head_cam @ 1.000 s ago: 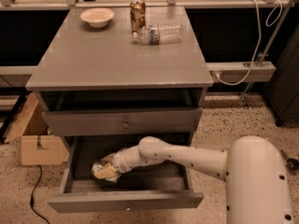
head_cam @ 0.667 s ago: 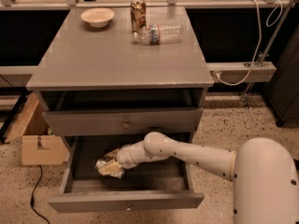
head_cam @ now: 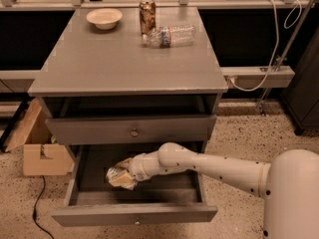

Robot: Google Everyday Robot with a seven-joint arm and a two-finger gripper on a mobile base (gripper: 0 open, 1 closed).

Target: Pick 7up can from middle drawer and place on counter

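Grey counter (head_cam: pixel 124 66), bottle (head_cam: pixel 169 36); claw (head_cam: pixel 120 177) in drawer (head_cam: pixel 149 214)

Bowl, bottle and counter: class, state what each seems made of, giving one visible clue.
Bowl: probably ceramic or plastic, smooth cream sheen. Bottle: clear plastic, see-through. Counter: likely painted wood, matte grey, pale front edge. The gripper sits inside the open drawer.

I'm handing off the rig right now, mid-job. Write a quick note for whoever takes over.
Gripper: down inside the open middle drawer, left half, with the arm reaching in from the right.
7up can: cannot be made out; if there, it is hidden at the gripper. It is not on the counter.
At the counter's back: a bowl, an upright brown can, a plastic bottle on its side.
Done: drawer open, gripper at the pick spot.
Left: confirm the grasp, lift out, place on the counter.
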